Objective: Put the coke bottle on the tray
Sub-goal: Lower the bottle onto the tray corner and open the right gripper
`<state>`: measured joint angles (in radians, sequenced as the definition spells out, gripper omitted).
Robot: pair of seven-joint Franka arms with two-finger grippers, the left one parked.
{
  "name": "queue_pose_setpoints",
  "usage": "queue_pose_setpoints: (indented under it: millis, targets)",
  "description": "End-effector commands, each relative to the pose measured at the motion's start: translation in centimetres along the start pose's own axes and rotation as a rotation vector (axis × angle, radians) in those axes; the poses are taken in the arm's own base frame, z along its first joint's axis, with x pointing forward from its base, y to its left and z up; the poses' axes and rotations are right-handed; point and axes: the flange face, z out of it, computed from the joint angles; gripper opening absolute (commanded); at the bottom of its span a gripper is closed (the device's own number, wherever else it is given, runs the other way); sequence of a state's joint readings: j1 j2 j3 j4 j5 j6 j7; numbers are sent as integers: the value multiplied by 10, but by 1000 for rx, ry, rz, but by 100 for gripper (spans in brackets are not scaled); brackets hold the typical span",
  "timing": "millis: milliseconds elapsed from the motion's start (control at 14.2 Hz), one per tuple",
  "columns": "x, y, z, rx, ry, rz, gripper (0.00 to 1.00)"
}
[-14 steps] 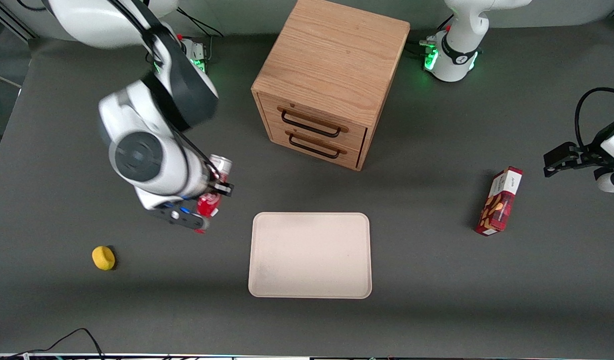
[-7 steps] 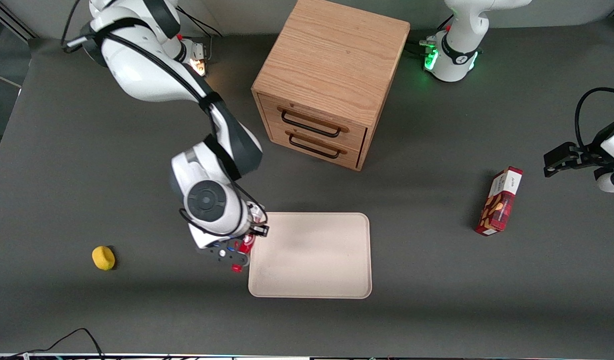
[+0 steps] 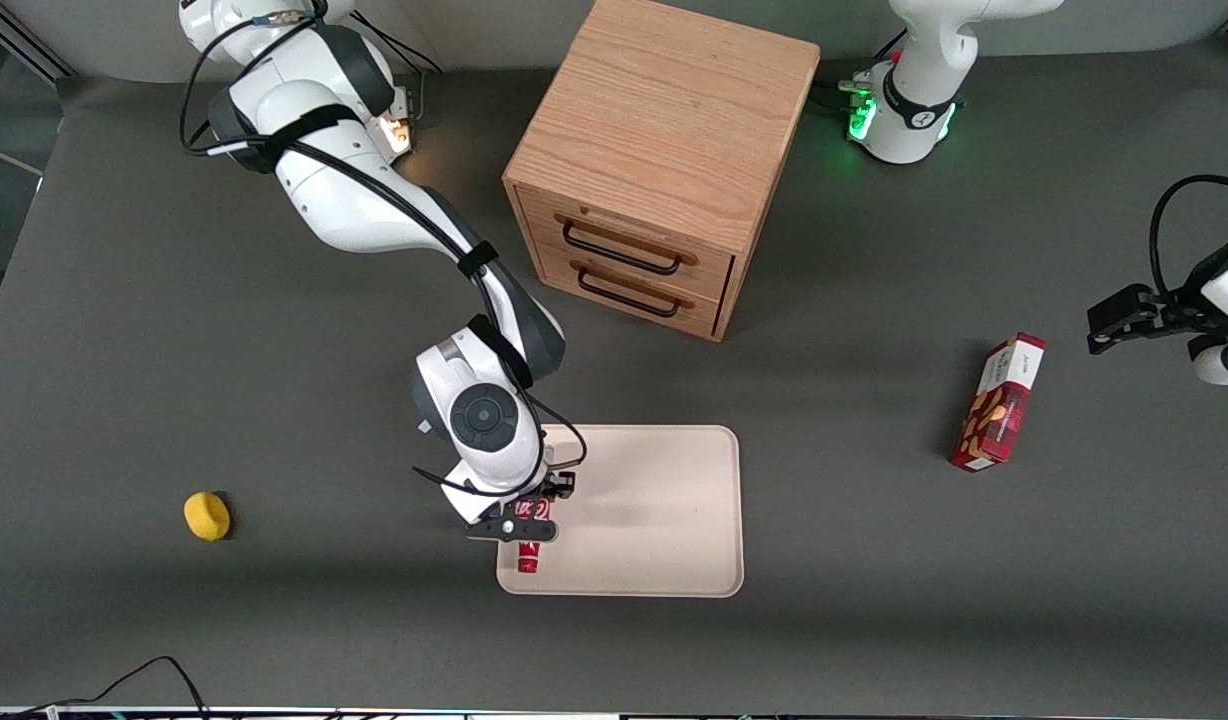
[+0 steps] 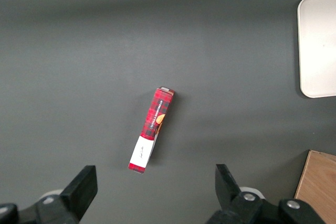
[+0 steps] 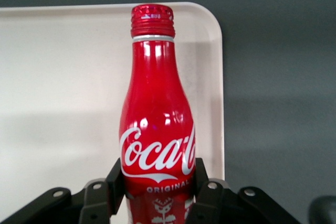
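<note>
**Bottle held over the tray corner**

The gripper, jaws clamped on the coke bottle low on its body, hangs over the tray at the near corner toward the working arm's end of the table

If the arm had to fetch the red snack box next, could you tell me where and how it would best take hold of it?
The snack box lies flat on the table toward the parked arm's end, slim and elongated, nothing touching it. Best to come straight down and pinch across its narrow width at mid-length, fingers on the two long sides. Meanwhile the gripper is shut on the coke bottle over the tray.
</note>
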<state>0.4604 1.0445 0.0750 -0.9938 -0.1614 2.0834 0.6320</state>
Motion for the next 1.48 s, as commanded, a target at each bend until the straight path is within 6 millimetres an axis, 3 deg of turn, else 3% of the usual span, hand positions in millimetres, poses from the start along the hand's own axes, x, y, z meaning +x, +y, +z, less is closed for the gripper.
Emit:
queue_pose_setpoints:
  millis: [0,282,634,704,775,845,1408]
  targets:
    - [7,1,7,-1,21,-43,0]
    - [6,3,20,0,19,-41,0]
    - [11,10,21,3,15,-18,0]
    - [11,11,21,4,16,-15,8]
    - [11,11,21,4,16,-14,44]
    - [9,9,23,0,14,-16,99]
    - [9,11,24,-1,11,-13,100]
